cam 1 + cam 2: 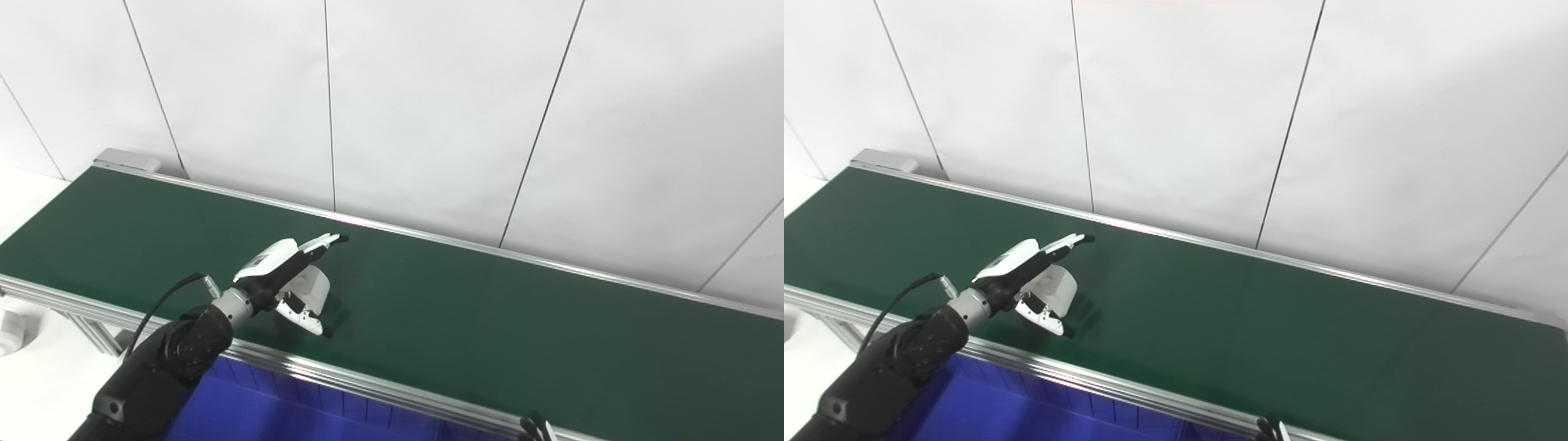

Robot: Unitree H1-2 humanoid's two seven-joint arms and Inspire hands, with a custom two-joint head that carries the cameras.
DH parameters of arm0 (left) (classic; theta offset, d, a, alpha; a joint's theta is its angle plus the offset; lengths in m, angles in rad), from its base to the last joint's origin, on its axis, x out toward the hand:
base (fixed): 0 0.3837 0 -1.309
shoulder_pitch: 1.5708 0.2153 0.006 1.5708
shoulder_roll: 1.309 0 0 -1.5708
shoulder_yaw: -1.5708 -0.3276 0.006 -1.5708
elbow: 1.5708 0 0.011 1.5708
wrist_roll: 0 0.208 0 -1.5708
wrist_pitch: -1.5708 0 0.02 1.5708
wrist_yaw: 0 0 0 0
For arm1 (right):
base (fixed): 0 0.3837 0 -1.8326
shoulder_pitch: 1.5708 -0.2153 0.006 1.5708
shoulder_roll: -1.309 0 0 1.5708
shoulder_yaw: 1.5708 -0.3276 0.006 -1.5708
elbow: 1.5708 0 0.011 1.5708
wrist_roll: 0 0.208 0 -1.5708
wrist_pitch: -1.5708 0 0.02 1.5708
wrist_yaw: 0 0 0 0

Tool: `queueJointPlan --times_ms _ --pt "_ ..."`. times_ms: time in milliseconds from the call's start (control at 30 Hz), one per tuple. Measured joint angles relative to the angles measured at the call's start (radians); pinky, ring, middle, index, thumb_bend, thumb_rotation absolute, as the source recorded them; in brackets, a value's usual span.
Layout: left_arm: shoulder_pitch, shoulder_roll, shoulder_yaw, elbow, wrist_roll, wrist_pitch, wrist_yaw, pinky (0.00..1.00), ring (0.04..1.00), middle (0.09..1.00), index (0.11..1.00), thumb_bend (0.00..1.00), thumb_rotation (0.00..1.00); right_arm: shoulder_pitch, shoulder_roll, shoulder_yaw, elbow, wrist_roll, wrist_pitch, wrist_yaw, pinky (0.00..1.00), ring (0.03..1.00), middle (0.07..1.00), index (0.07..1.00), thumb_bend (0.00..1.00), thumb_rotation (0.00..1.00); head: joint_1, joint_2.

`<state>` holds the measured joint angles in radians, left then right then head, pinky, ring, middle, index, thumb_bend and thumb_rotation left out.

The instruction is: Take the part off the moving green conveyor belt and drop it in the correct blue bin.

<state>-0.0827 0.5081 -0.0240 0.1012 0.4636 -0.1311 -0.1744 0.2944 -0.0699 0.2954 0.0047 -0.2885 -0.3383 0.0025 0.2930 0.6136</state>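
Observation:
A white part [313,286] lies on the green conveyor belt [465,318], near its front edge on the left. My left hand [293,278] reaches over the belt and straddles the part: its fingers [324,240] stretch out past the far side and the thumb [304,318] is spread on the near side. The hand is open and I cannot tell if it touches the part. Only the dark fingertips of my right hand [536,427] show at the bottom edge, overlapping the belt's front rail. A blue bin [275,410] sits below the belt's front rail.
The belt's aluminium front rail [367,383] runs between the belt and the bin. A white panelled wall [429,110] stands right behind the belt. The belt frame's legs [92,334] and a white round object [9,331] are at the far left.

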Motion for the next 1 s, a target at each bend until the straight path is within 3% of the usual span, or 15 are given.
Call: queueJointPlan --times_ms 100,167,200,233,333,367,400,500,800,1000 --pt "-0.010 0.001 -0.017 0.022 0.089 0.004 0.033 0.99 0.953 0.952 0.918 0.78 0.00 -0.001 0.000 0.000 0.000 0.002 0.000 0.000 0.81 0.882 0.912 0.961 0.59 0.70 0.000 0.002" --pt "-0.013 0.003 -0.039 0.023 0.147 0.021 0.045 0.95 0.919 0.917 0.890 0.77 0.00 -0.001 0.000 0.000 0.000 0.003 0.000 0.000 0.81 0.880 0.910 0.959 0.59 0.70 0.000 0.002" --pt "-0.014 0.002 -0.048 0.027 0.169 0.025 0.054 0.90 0.890 0.891 0.867 0.75 0.00 -0.001 0.000 0.000 0.000 0.004 0.000 0.000 0.81 0.880 0.910 0.959 0.59 0.70 0.000 0.002" --pt "-0.015 0.001 -0.052 0.034 0.177 0.028 0.062 0.75 0.812 0.849 0.826 0.69 0.00 -0.001 0.001 0.000 0.000 0.004 0.000 0.000 0.81 0.881 0.909 0.958 0.59 0.70 0.000 0.002" --pt "-0.023 -0.007 -0.052 0.059 0.179 0.040 0.076 0.57 0.672 0.749 0.727 0.59 0.00 0.000 0.001 0.000 0.000 0.004 0.000 0.000 0.81 0.882 0.910 0.960 0.59 0.70 0.000 0.006" --pt "-0.023 -0.012 -0.051 0.062 0.179 0.040 0.091 0.54 0.647 0.730 0.708 0.57 0.00 0.000 0.001 0.000 0.000 0.004 0.000 0.000 0.81 0.882 0.910 0.960 0.59 0.70 0.000 0.006" --pt "-0.024 -0.020 -0.050 0.065 0.178 0.038 0.108 0.47 0.513 0.619 0.667 0.52 0.00 0.000 0.001 -0.001 0.000 0.004 0.000 0.000 0.81 0.883 0.911 0.962 0.59 0.71 0.000 0.006" --pt "-0.029 -0.051 -0.050 0.084 0.175 0.034 0.160 0.41 0.408 0.500 0.572 0.50 0.00 0.000 0.001 -0.001 -0.001 0.004 0.000 0.000 0.81 0.879 0.910 0.963 0.58 0.70 0.000 0.009" --pt "-0.031 -0.086 -0.047 0.088 0.136 0.027 0.186 0.36 0.386 0.472 0.534 0.49 0.00 0.002 0.000 -0.002 -0.001 0.003 -0.001 0.000 0.80 0.878 0.907 0.961 0.58 0.70 -0.002 0.017" --pt "-0.020 -0.105 -0.018 0.043 0.075 -0.009 0.205 0.37 0.394 0.471 0.533 0.50 0.00 0.011 0.000 0.000 -0.023 -0.001 0.000 0.001 0.79 0.872 0.906 0.963 0.58 0.70 -0.037 0.055"
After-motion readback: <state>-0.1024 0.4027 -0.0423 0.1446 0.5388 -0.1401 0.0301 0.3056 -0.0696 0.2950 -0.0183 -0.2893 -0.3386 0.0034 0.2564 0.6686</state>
